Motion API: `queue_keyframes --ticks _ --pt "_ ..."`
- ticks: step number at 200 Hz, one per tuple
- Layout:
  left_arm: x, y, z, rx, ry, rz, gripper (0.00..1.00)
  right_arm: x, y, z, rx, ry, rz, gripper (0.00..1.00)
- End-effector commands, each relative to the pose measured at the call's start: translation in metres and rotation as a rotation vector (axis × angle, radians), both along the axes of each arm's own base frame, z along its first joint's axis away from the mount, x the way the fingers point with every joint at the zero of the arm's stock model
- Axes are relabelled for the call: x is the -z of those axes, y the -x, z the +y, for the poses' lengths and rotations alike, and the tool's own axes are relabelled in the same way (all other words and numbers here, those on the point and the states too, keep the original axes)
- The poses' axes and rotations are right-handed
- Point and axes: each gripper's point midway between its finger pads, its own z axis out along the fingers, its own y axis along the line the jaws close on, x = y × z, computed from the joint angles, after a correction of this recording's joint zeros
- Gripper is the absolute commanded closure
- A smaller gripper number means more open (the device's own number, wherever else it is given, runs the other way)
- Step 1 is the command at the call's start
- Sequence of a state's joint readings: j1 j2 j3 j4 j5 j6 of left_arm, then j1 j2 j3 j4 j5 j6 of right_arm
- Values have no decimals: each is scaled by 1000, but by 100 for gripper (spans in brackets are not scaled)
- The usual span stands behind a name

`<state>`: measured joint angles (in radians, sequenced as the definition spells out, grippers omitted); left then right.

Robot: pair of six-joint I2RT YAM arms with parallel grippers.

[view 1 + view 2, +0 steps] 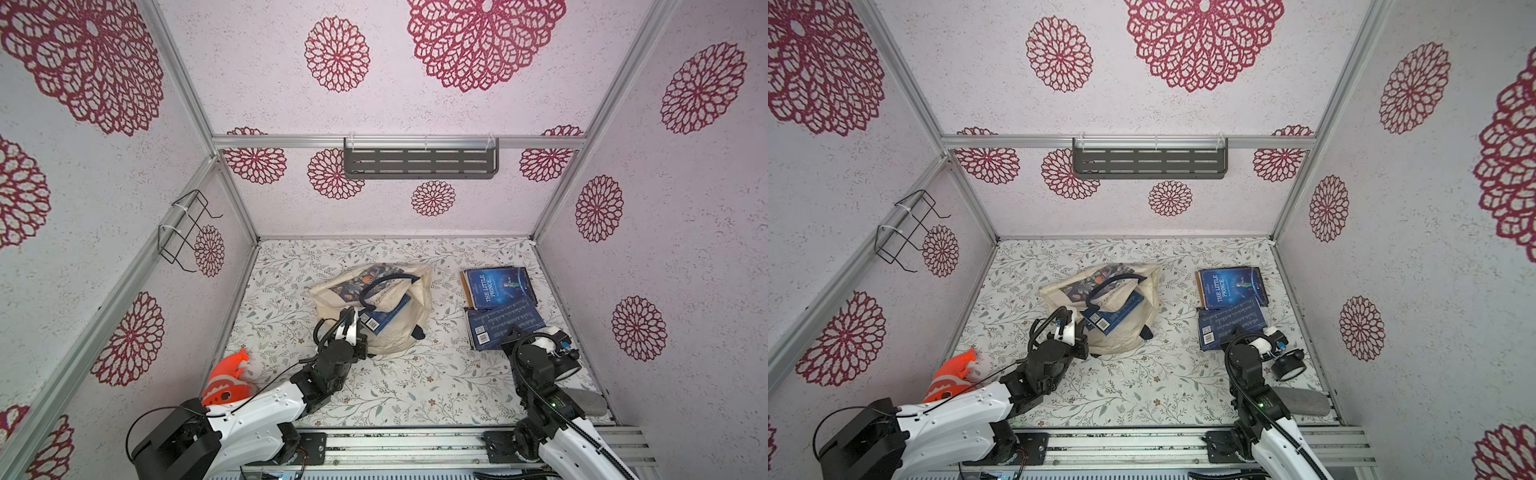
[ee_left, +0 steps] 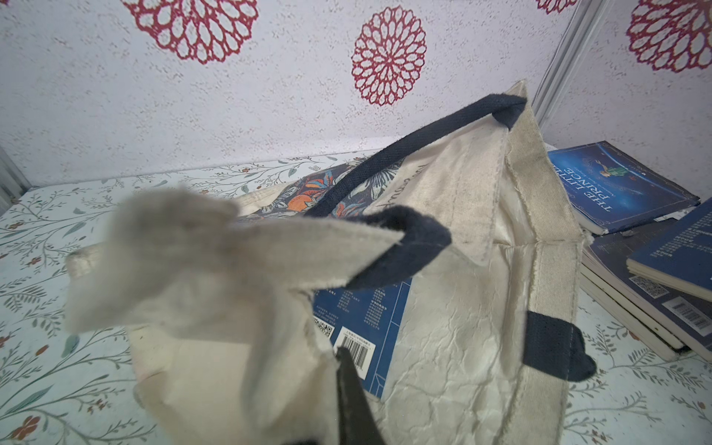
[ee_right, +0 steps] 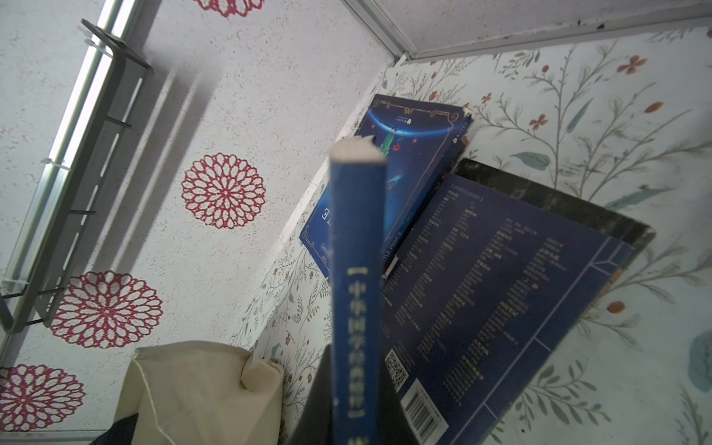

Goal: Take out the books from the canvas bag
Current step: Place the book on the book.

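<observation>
**Right hand bringing a book to the pile while the left is holding the bag open**

The bench (image 1: 415, 386) is carrying everything, with both arms reaching out over it. The bag (image 1: 395, 338) is lying slumped just ahead of the left hand (image 1: 353, 318), its mouth facing that hand. The left hand is clenched on the bag's cream rim. In the left wrist view the pinched fold is rising close to the lens, so the mouth is gaping and the inside is showing. I judge it is gripping there to keep the opening up and stop the bag dragging.

The pile (image 1: 498, 291) of books already out is lying beneath and beyond the right hand (image 1: 514, 332), well apart from the left hand, overlapping loosely rather than squared. The right hand is grasping the held book (image 3: 358, 269) by one end, on edge over the pile, probably to set it down there. I cannot tell whether it is touching the pile.

The inner book (image 2: 366, 312) is lying flat inside the bag, just beyond the left hand's finger (image 2: 354, 400), with its barcode end toward the mouth, so the task is not yet done. A navy strap (image 2: 412, 242) is drooping across the mouth above it and may be snagging the next pull.
</observation>
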<state>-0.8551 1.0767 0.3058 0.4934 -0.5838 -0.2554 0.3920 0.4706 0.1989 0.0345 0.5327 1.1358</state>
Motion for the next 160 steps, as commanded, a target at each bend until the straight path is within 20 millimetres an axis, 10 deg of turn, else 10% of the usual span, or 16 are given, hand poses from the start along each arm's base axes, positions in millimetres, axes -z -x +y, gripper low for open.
queue_keyframes --ticks 1,160 --pt "-20 -1 -8 29 50 -36 100 -12 -7 4 -13 -100 -66 100" --pt "-16 -2 -11 33 44 -24 100 49 -19 -23 127 -266 103 99"
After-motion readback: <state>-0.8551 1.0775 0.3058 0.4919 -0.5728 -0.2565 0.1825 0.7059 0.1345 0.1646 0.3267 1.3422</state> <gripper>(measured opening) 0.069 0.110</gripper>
